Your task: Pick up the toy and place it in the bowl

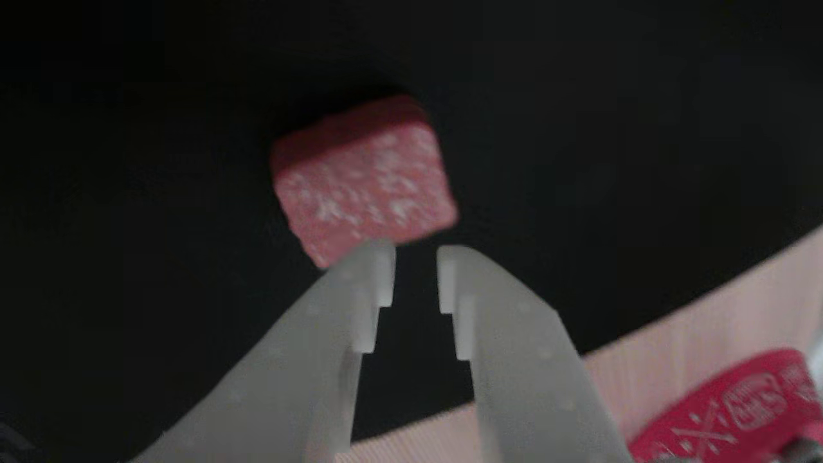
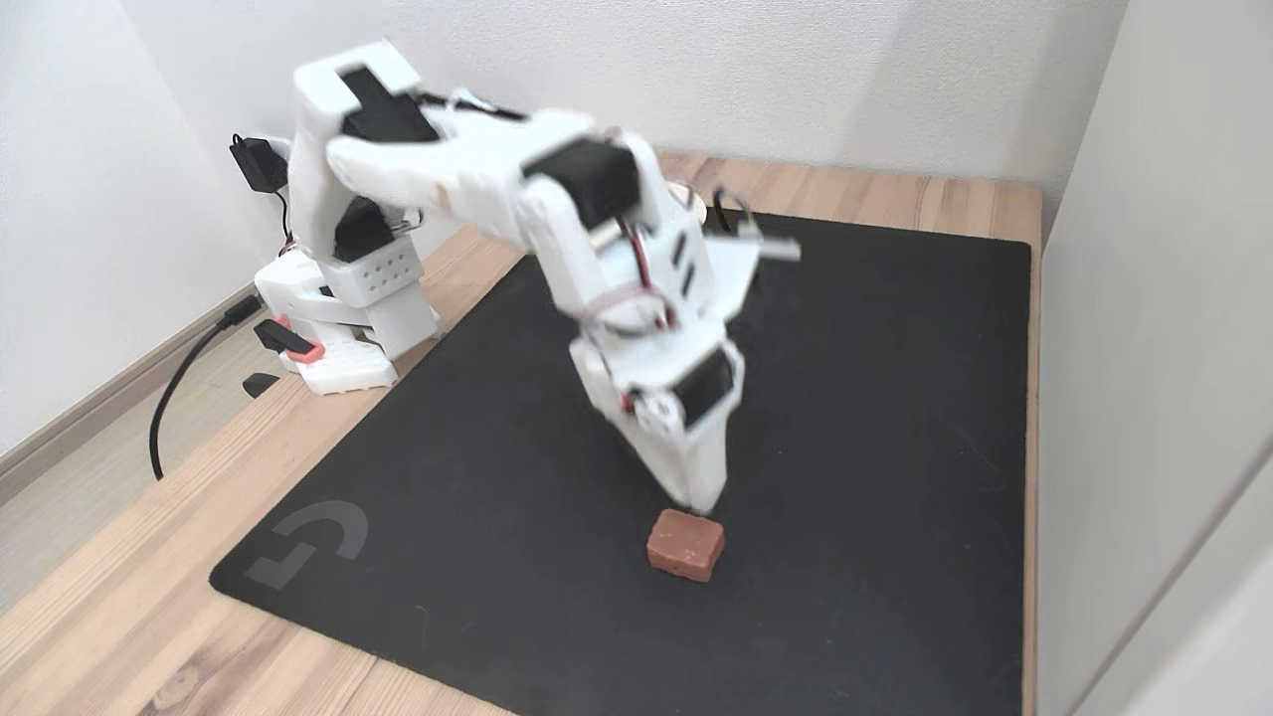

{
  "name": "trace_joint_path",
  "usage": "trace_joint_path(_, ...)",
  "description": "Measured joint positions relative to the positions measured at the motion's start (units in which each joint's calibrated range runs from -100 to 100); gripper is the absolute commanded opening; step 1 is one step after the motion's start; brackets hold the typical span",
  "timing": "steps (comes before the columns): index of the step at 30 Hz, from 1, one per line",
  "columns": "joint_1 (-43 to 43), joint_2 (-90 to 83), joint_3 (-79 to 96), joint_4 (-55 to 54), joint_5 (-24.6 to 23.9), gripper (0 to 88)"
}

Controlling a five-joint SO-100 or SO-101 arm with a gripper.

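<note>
The toy [image 1: 363, 180] is a small dark-red block with whitish speckled faces, lying flat on the black mat [image 2: 895, 398]. In the fixed view the toy [image 2: 685, 544] sits in the mat's front half, well in from the edges. My gripper [image 1: 416, 257] has translucent white fingers [image 1: 360, 283] with only a narrow gap between the tips and nothing in it. The tips hover just at the toy's near edge, apart from it. In the fixed view the gripper [image 2: 701, 505] points down right behind the toy. A pale rounded rim [image 2: 696, 202] peeks out behind the arm; I cannot tell whether it is the bowl.
A red round object with white printed logos [image 1: 726, 411] lies on a pale striped surface [image 1: 694, 347] beyond the mat's edge. The arm's base [image 2: 338, 328] stands at the back left on the wooden table [image 2: 119, 607]. A wall [image 2: 1154, 348] closes the right side.
</note>
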Motion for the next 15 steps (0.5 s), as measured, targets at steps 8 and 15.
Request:
trace_joint_path(8, -0.6, 2.7, -5.4, 2.4, 1.0, 2.3)
trace_joint_path(15, -0.7, 2.7, -5.4, 2.5, 1.2, 2.4)
